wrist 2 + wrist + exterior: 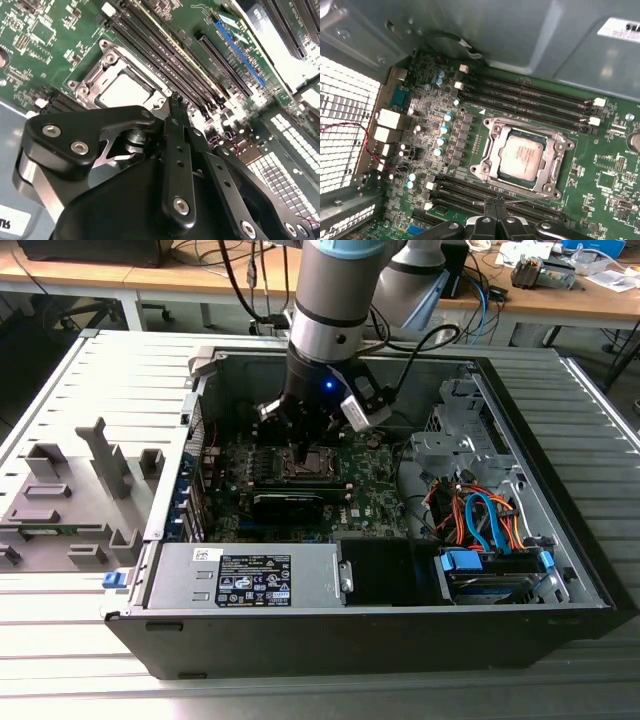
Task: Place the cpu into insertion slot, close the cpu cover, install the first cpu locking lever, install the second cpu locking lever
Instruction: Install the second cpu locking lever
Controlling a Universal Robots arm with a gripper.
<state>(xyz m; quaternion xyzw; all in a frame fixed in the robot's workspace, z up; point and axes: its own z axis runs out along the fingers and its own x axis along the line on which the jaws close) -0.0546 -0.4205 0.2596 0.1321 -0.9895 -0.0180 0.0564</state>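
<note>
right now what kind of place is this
Likely a robotics lab or test bench: an open computer case lies on a slatted metal table, wooden desks with cables stand behind, and the gripper hovers beside the cpu.

I counted one cpu [521, 156] seated in one insertion slot [492, 131], with one cpu cover [553, 176] closed around it. Beside the slot on one side I counted four long memory slots [530, 100]. One gripper [495, 220] and one computer case [560, 630] completed the count.
</note>
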